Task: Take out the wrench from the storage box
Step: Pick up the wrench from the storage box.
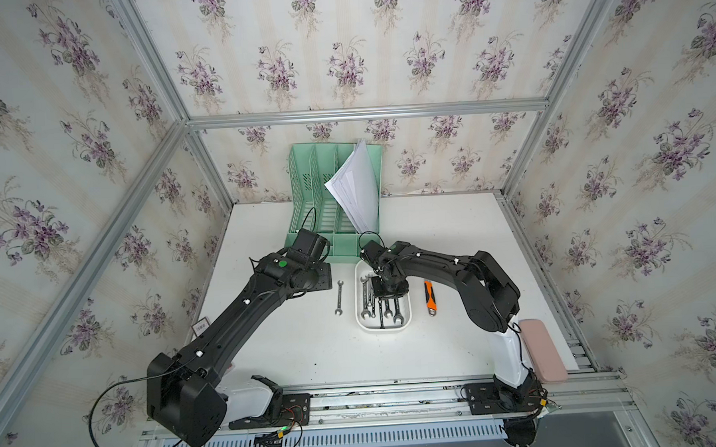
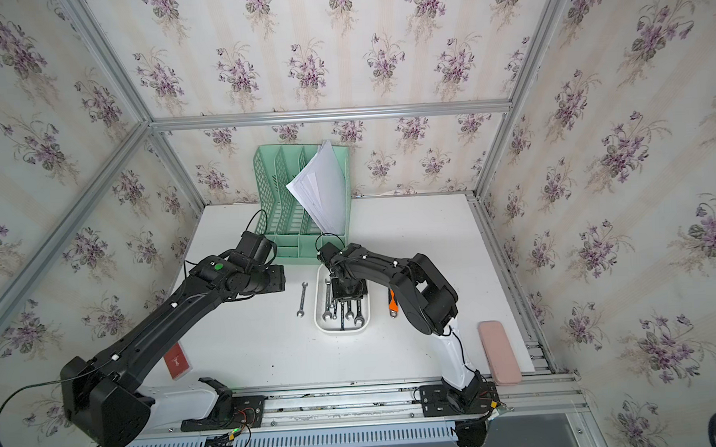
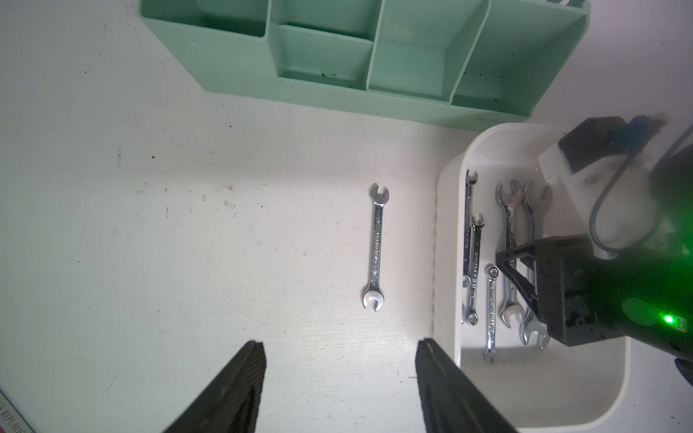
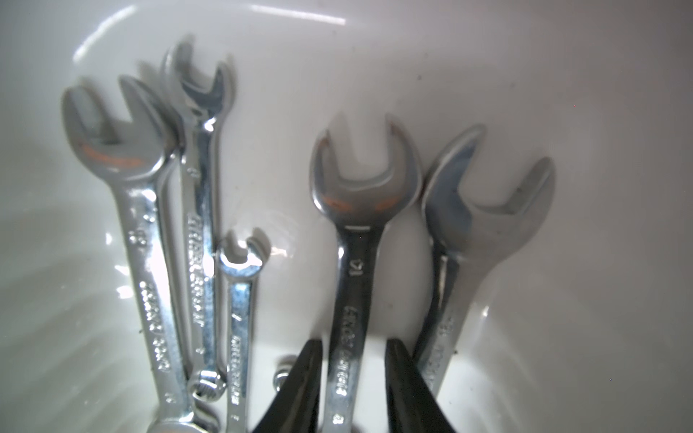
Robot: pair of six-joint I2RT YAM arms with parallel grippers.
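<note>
Inside the box (image 4: pixel 585 262), the right gripper (image 4: pixel 351 346) straddles the wrench (image 4: pixel 354 270) marked 14, jaws slightly apart, not yet pinching. It should close squarely on the shank and lift straight, clear of the neighbour (image 4: pixel 468 232). The left gripper (image 3: pixel 339 345), beside the box, gapes empty.

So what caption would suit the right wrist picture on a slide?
Right gripper fingers straddling a wrench lying inside the white storage box.
</note>
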